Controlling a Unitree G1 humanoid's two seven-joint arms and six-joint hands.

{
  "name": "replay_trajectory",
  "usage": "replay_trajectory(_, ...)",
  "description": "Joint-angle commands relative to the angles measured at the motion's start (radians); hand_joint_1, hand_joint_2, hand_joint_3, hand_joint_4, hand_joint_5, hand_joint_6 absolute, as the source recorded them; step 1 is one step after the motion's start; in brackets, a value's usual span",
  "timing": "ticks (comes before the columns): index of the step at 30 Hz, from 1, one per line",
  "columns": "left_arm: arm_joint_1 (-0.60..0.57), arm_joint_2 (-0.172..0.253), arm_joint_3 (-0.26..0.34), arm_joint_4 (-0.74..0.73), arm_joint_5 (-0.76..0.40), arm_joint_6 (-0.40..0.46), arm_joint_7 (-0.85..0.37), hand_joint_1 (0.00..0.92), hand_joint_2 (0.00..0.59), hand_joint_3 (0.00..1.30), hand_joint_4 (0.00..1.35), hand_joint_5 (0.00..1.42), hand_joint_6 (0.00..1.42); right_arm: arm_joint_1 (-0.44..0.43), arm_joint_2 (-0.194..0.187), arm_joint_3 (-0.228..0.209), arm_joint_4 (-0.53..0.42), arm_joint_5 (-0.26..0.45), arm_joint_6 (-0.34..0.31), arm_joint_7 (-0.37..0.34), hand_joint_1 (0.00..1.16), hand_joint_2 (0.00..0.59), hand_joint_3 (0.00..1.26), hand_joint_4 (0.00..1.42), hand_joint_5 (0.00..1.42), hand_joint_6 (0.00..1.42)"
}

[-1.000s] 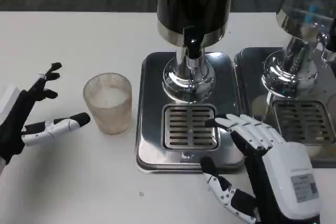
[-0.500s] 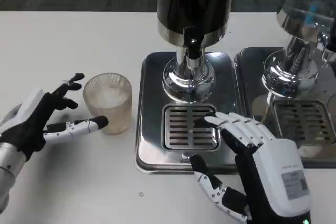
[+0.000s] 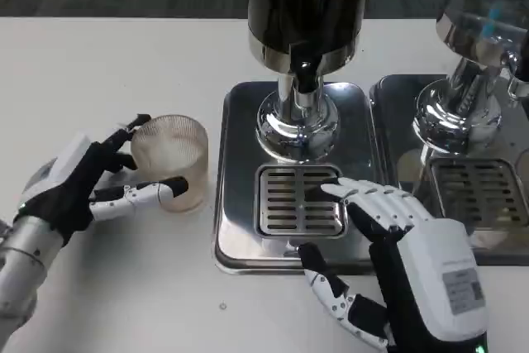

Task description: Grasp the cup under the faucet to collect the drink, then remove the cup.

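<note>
We see the cup [image 3: 171,161], a ribbed clear tumbler, standing upright on the white table [image 3: 107,64] just left of the metal drip tray [image 3: 235,204], not under the faucet [image 3: 304,72]. The left hand [image 3: 83,183] is at the cup's left side with its fingers spread around it: one finger [image 3: 149,194] lies across the front of the cup near its base, others reach toward the rim on the far side. We cannot tell whether the fingers press the cup or only touch it. The faucet hangs from the dark dispenser [image 3: 307,2] above the slotted grate [image 3: 299,200]. The right hand [image 3: 405,254] is open, its fingers spread, with fingertips [image 3: 339,190] over the grate's right edge. A second dispenser [image 3: 479,47] stands at the right.
</note>
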Motion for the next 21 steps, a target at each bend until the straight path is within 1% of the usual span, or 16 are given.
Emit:
replay_trajectory(1,-0.027,-0.024,-0.013,0.019,0.007,0.013,0.021,0.323,0.034,0.14,0.18,0.36,0.34,-0.005,0.002,0.003,0.004,-0.004,0.011,-0.013,0.60,0.401,0.42,0.33,0.33,0.31)
replay_trajectory(16,-0.036,-0.081,-0.018,0.044,0.002,0.052,0.033,0.306,0.041,0.12,0.15,0.34,0.31,-0.002,-0.002,0.006,0.003,0.014,0.012,0.000,0.60,0.401,0.42,0.34,0.34,0.31)
replay_trajectory(21,-0.032,-0.097,-0.026,0.041,0.011,0.051,0.064,0.345,0.068,0.16,0.19,0.38,0.37,0.000,-0.002,0.009,0.004,0.018,0.009,0.002,0.60,0.401,0.42,0.34,0.34,0.31)
